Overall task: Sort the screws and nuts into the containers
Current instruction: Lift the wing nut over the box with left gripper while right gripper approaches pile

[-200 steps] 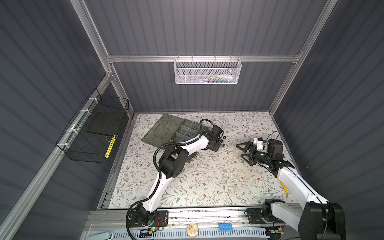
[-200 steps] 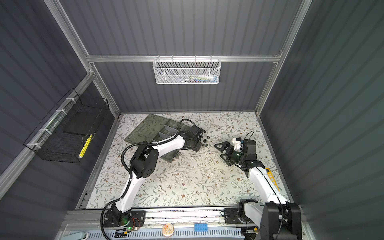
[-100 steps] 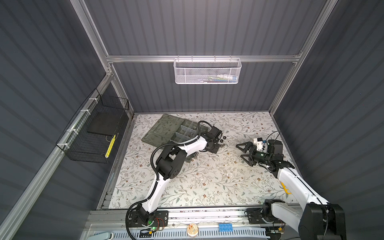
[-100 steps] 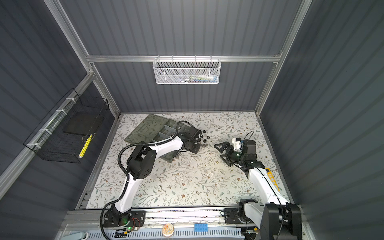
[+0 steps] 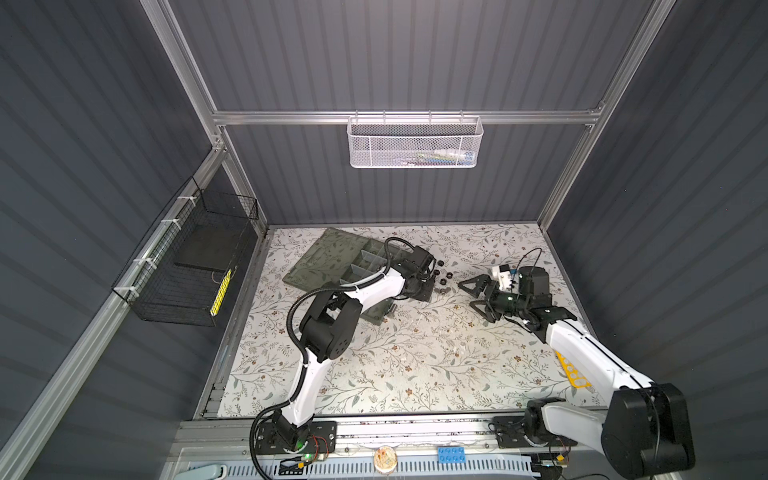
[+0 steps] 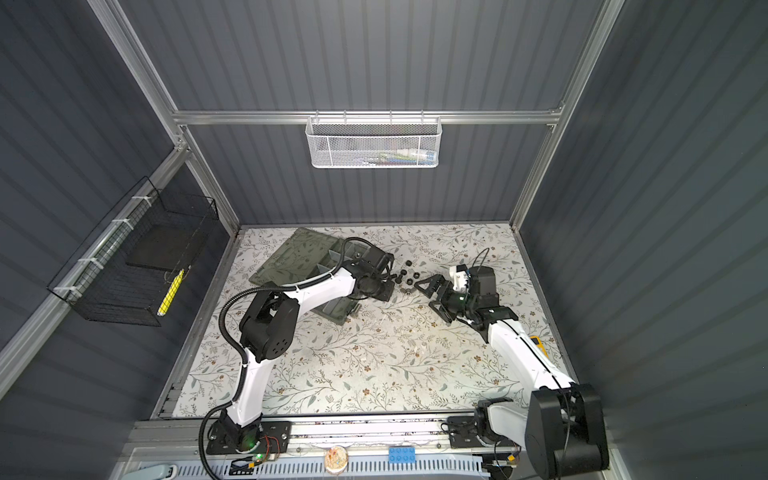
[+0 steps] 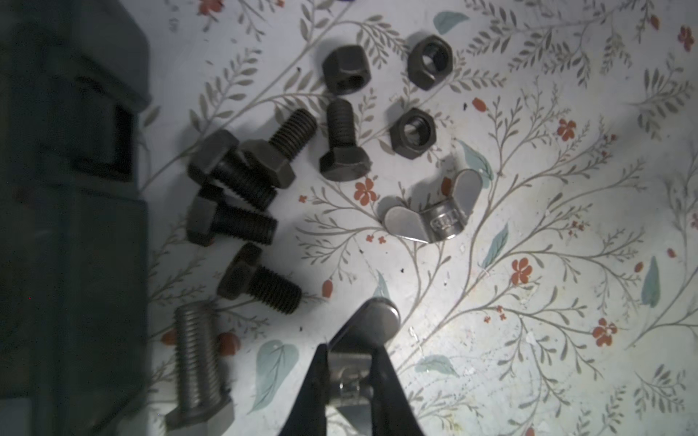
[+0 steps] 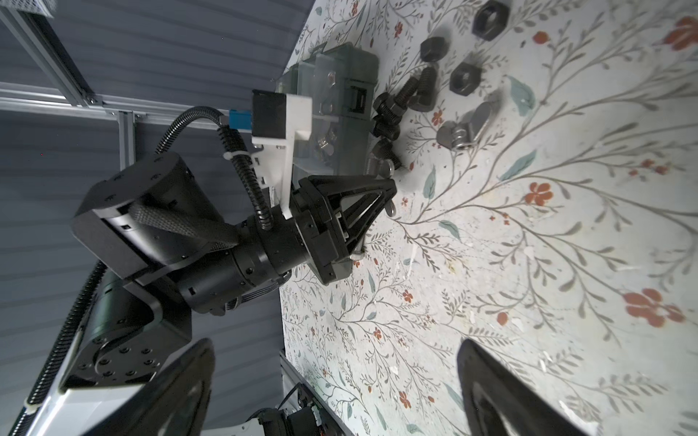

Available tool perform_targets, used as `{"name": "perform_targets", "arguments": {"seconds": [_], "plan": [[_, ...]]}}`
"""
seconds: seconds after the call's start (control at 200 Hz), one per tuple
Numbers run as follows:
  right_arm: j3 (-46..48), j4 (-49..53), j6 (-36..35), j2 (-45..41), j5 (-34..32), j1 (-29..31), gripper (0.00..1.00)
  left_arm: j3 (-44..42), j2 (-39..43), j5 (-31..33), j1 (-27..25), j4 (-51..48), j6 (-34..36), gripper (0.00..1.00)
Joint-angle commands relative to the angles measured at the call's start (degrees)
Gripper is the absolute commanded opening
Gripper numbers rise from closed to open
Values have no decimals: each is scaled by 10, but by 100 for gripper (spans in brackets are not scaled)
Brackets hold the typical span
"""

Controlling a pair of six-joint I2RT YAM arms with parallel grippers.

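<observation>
L gripper [image 7: 352, 353] pinching silver wing nut [image 7: 379, 321], R gripper [image 5: 471, 296] hovering w/ jaws spread wide, loose screws [image 7: 234, 222] & nuts [image 7: 413, 132] lying at its 10 o'clock, organizer box [image 5: 328, 257] sitting farther at 9 o'clock

Left gripper [image 7: 349, 353], clamped on silver wing nut [image 7: 379, 319], shifts slightly left toward organizer box [image 5: 328, 257]; left elbow [image 5: 328, 328] swings left, nearer.

Seen in the left wrist view: five black screws [image 7: 338, 143], one silver screw [image 7: 198, 362], three black hex nuts [image 7: 413, 132], two silver wing nuts [image 7: 430, 215]. Seen in both top views: one organizer box [image 5: 328, 255], one white mesh basket [image 5: 415, 143], one black wire basket [image 5: 187, 266], two robot arms [image 5: 374, 286].
</observation>
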State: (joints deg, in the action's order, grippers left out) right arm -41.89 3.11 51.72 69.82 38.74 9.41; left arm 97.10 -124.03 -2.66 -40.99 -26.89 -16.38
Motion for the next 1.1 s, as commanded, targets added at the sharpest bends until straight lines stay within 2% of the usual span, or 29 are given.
{"name": "perform_targets", "arguments": {"seconds": [0.0, 0.225, 0.455, 0.67, 0.836, 1.096], "plan": [[-45, 3, -16, 30, -42, 37, 99, -13, 43, -33, 26, 15, -40, 5], [-115, -4, -15, 100, -69, 89, 99, -25, 89, -68, 70, 20, -73, 4], [-186, 9, -31, 161, -87, 105, 99, -7, 110, -90, 108, 12, -91, 5], [-243, 36, -60, 206, -109, 112, 99, 16, 82, -113, 155, 9, -114, 5], [-266, 39, -63, 233, -108, 118, 99, 49, 45, -117, 170, 4, -115, 4], [-296, 51, -77, 267, -111, 132, 99, 31, 19, -125, 188, 18, -127, 4]]}}
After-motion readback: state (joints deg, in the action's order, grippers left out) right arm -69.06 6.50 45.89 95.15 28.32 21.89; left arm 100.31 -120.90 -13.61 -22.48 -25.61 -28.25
